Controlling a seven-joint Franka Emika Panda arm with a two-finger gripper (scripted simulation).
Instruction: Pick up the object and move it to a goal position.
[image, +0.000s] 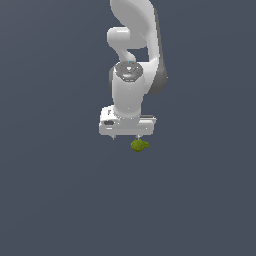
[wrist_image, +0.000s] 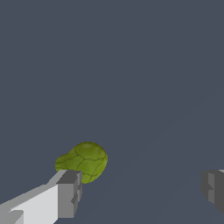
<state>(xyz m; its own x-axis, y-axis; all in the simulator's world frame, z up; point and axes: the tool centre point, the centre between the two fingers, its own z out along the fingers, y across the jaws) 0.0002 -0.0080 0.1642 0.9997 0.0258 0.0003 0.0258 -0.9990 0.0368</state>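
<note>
Olive-green object resting on the dark floor, not yet lifted. Sits just beside one finger pad, off toward that side rather than centred in the gap. In the exterior view, seen at about five o'clock under the white gripper. Jaws spread wide, holding nothing. Approach seemingly done or nearly so; centring, closing, lifting and carrying to the goal all left. No goal marker visible.

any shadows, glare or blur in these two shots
Exterior view: flat, even light, no cast shadow under the green blob or the gripper, soft shading on the white arm, edges slightly soft. Wrist view: the blob looks sharp with dark crease lines, the fingers have blocky facets, no glare, plain grey floor.
</note>
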